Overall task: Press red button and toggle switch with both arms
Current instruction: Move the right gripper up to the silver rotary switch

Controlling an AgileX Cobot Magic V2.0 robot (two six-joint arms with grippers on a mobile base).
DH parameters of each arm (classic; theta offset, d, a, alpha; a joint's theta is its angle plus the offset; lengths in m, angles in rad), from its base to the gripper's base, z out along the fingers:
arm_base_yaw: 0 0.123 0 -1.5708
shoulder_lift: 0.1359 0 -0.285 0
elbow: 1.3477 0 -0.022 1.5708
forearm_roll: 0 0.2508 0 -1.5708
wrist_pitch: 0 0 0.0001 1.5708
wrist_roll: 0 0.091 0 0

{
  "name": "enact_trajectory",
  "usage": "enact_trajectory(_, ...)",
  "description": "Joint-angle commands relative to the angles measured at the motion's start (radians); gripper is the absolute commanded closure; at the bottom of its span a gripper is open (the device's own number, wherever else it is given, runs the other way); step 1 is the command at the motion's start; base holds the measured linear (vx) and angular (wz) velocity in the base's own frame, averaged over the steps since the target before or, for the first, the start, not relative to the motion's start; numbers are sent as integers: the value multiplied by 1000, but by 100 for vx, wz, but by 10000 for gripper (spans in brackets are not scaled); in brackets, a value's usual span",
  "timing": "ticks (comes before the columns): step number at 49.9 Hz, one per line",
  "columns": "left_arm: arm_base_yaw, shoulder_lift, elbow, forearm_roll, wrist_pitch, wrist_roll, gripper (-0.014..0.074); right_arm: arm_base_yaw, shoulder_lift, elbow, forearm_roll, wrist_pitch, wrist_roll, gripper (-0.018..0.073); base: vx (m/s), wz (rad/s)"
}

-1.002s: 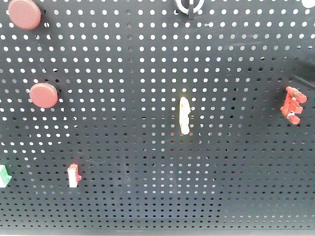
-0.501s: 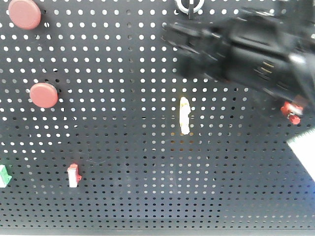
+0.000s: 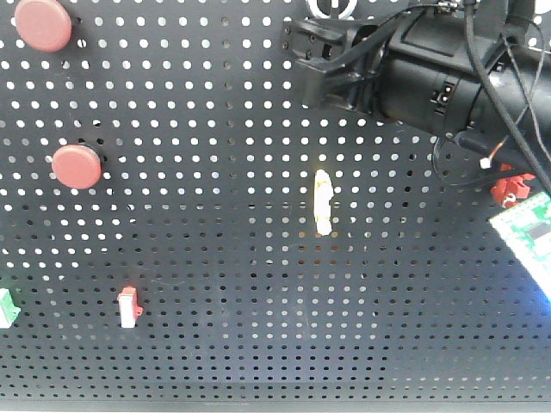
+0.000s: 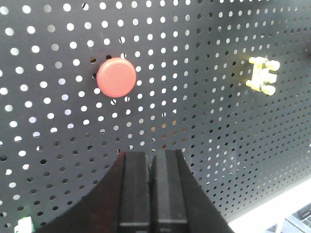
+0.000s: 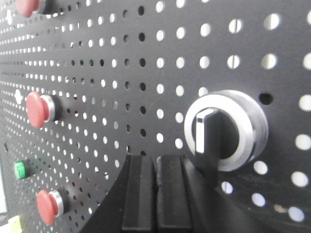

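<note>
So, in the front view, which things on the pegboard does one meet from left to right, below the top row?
The green-and-white part at the left edge → lower red button → small red-and-white part → yellow clip → red clip.

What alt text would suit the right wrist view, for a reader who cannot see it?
The right gripper, fingers shut, sits at the bottom, just left of the toggle switch, whose black lever points down. Further left, the black pegboard carries three red buttons and one small green part.
</note>
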Motion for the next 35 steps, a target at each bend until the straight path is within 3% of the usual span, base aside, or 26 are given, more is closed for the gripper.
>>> enact_trajectory(1,-1,5,-25,-12,-62,-8,595,-5,-26,-38,17,-91,-14,562,0,0)
enact_trajectory(35,-1,5,-25,-12,-44,-8,595,-8,-26,-38,18,-309,-123,562,0,0)
